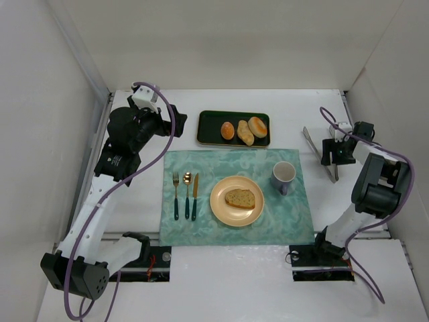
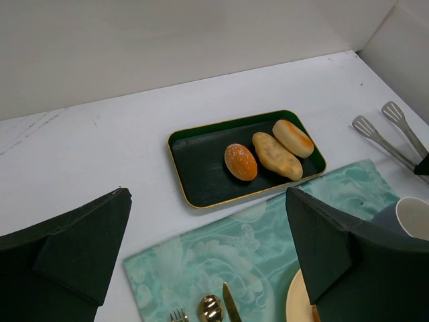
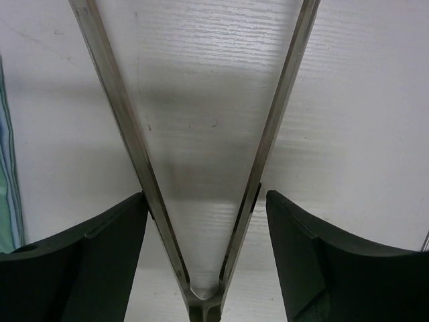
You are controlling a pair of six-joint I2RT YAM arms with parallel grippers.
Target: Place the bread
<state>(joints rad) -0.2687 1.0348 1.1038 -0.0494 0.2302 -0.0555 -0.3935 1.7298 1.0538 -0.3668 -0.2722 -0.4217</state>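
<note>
The bread (image 1: pixel 240 198), a flat toasted slice, lies on the yellow plate (image 1: pixel 221 213) in the middle of the green placemat (image 1: pixel 201 166). My left gripper (image 1: pixel 155 127) hangs open and empty above the table's far left; in the left wrist view the gripper (image 2: pixel 206 194) is over the placemat's corner, with the plate's rim (image 2: pixel 298 302) at the bottom. My right gripper (image 1: pixel 335 153) is open at the far right, its fingers (image 3: pixel 100 261) on either side of metal tongs (image 3: pixel 127 134) lying on the table, near their hinge.
A dark tray (image 1: pixel 211 127) behind the placemat holds an orange bun (image 1: pixel 228 130), a pale roll (image 1: pixel 245 133) and another bun (image 1: pixel 258 126). A grey mug (image 1: pixel 283 176) stands right of the plate. A fork (image 1: pixel 176 194), spoon (image 1: pixel 187 193) and knife (image 1: pixel 195 196) lie left of it. White walls enclose the table.
</note>
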